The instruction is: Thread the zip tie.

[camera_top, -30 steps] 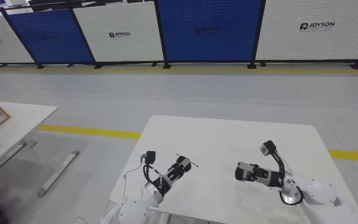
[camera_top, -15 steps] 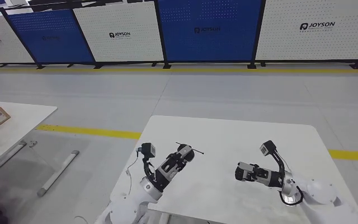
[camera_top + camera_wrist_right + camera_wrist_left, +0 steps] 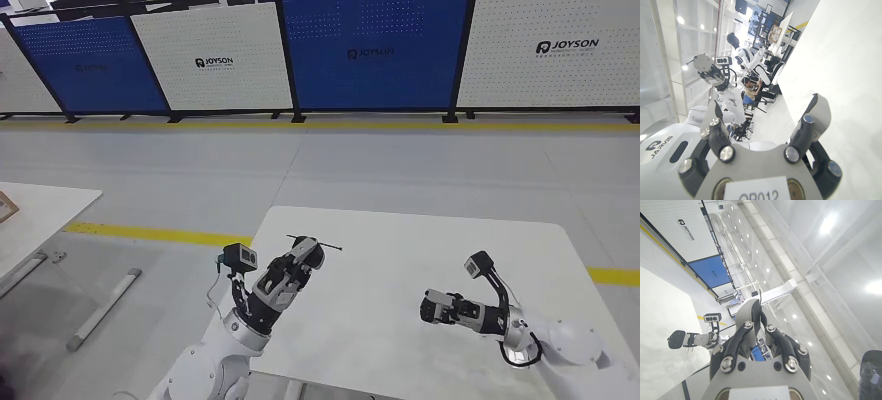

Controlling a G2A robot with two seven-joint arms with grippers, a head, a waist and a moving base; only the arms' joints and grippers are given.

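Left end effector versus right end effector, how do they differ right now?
The left end effector is shut on a thin black zip tie; the right end effector is open and empty. The left end effector is raised and tilted upward, off the white table; the right end effector sits lower, well above it. Both are two-fingered, grey metal on black links.
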